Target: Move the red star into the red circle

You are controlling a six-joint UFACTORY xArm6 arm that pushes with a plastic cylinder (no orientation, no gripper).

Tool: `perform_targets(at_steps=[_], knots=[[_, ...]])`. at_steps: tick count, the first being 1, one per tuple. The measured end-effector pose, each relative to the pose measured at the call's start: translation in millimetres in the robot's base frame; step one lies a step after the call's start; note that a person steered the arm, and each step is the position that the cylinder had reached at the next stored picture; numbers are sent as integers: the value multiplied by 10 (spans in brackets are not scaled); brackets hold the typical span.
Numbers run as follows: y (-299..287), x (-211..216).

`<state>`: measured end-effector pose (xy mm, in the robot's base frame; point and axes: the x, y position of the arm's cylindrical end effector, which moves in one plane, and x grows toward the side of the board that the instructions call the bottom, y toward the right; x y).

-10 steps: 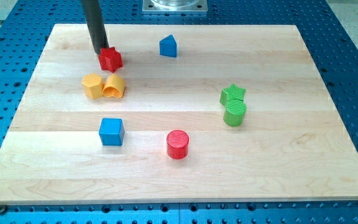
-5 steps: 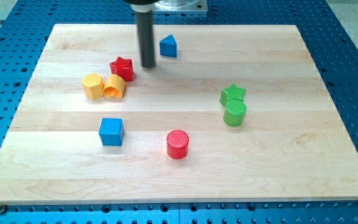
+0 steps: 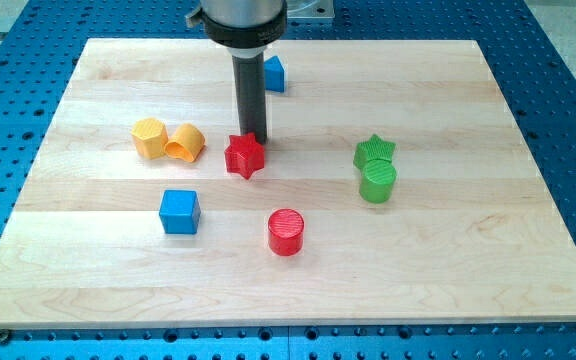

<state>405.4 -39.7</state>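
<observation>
Touching my tip, the red star lies just below, above the red circle.

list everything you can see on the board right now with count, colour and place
red star: 1, red, centre, slightly left
red circle: 1, red cylinder, below the star
blue cube: 1, blue, lower left of centre
blue block: 1, blue, near the view's top, partly behind the rod
yellow blocks: 2, yellow, side by side, left of the star
green star: 1, green, right
green cylinder: 1, green, just below the green star
board: 1, pale wood
my tip: 1, dark rod, at the red star's upper edge
</observation>
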Motion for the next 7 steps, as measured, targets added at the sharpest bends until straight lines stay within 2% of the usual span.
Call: perform_targets(at_steps=[1, 2, 3, 4, 5, 6, 7], knots=[[-338, 349], [-633, 394], [-261, 637], [404, 648], [338, 701], [335, 1022], [162, 637]])
